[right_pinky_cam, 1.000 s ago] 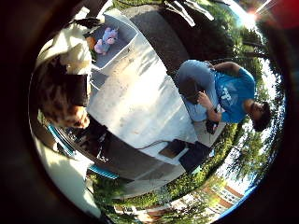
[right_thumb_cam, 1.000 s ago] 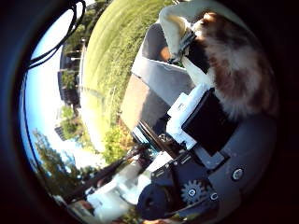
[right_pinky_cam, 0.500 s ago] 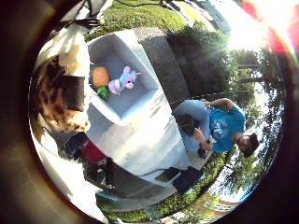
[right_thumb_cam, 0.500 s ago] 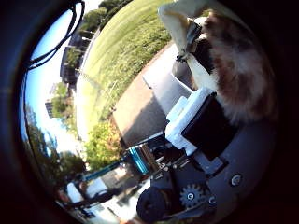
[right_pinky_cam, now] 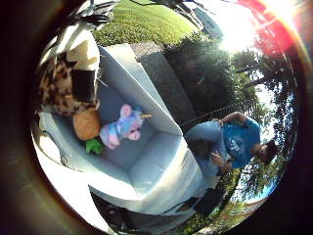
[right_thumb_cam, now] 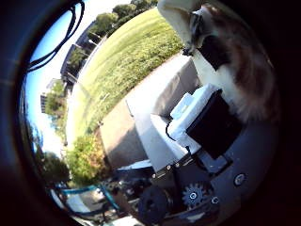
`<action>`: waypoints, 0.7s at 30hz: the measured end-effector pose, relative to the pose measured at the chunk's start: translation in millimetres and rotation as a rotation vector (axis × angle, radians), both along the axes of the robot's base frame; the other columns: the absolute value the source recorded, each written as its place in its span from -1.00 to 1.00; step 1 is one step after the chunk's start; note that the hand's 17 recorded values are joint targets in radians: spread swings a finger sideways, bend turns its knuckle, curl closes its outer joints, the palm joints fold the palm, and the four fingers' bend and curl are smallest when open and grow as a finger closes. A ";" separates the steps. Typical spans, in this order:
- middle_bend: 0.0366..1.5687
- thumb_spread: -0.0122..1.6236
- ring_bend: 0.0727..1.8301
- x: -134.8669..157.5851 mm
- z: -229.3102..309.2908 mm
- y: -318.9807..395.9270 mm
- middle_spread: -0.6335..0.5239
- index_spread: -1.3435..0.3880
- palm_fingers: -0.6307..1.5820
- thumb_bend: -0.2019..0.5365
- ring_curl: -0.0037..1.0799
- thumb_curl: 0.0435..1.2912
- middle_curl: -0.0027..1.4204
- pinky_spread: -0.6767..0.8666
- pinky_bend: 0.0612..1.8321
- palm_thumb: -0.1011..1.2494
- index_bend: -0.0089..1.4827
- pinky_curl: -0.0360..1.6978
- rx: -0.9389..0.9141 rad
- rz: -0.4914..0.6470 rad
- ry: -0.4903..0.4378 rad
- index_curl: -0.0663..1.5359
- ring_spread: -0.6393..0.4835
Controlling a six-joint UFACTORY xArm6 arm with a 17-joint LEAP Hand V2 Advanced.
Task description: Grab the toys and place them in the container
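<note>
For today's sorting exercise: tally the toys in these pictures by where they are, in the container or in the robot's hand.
In the container: 2 (orange toy, pink-and-blue unicorn)
In the hand: 1 (spotted plush)
Total: 3

Three toys: one unicorn (right_pinky_cam: 124,127), one pineapple (right_pinky_cam: 87,125), one spotted plush (right_pinky_cam: 61,90); one container (right_pinky_cam: 161,166).

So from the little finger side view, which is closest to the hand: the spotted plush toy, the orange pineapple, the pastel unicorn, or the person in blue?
1. Spotted plush toy, held in the hand over the white container.
2. Orange pineapple, in the container just under it.
3. Pastel unicorn, beside the pineapple.
4. Person in blue, beyond the container.
</note>
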State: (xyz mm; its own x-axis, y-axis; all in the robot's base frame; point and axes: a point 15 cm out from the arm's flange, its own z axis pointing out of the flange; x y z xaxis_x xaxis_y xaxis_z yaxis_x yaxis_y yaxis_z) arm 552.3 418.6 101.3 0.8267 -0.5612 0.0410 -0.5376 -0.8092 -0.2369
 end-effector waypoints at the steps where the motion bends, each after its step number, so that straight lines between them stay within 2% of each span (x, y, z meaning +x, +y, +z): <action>1: -0.23 0.40 0.36 3.5 -4.0 0.1 -0.13 -0.55 -0.39 -0.58 0.19 -0.27 0.06 0.24 0.63 0.23 -0.63 -0.02 0.006 -0.003 -0.009 0.58 0.29; 2: -0.32 0.40 0.32 6.1 -8.0 -0.9 -0.08 -0.49 -0.44 -0.58 0.14 -0.28 0.00 0.27 0.63 0.21 -0.75 -0.04 0.008 -0.004 -0.014 0.51 0.35; 4: -0.48 0.38 0.16 6.3 -10.2 -4.3 -0.01 -0.40 -0.53 -0.57 -0.05 -0.29 -0.14 0.33 0.55 0.17 -0.83 -0.12 0.001 -0.001 -0.008 0.38 0.46; 6: -0.60 0.37 0.01 3.7 -11.0 -7.0 0.07 -0.30 -0.58 -0.56 -0.17 -0.31 -0.23 0.39 0.48 0.14 -0.86 -0.17 -0.008 0.002 0.005 0.25 0.55; 9: -0.70 0.37 -0.10 6.5 -3.9 -13.7 0.13 -0.20 -0.56 -0.54 -0.27 -0.33 -0.31 0.44 0.40 0.14 -0.87 -0.23 -0.010 -0.005 0.009 0.10 0.61; 15: -0.81 0.37 -0.25 11.4 31.6 -38.7 0.17 -0.05 -0.50 -0.53 -0.39 -0.37 -0.40 0.52 0.26 0.13 -0.82 -0.32 -0.018 -0.038 0.030 -0.14 0.65; 21: -0.84 0.40 -0.40 -3.7 129.1 -85.5 0.22 0.01 -0.53 -0.52 -0.46 -0.39 -0.46 0.52 0.02 0.15 -0.75 -0.43 -0.029 -0.082 0.070 -0.27 0.67</action>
State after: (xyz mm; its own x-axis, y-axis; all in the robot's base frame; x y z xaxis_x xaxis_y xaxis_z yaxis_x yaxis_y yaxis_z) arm 548.6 333.1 230.4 0.7792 -0.6267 0.0015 -0.6170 -0.7676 -0.1737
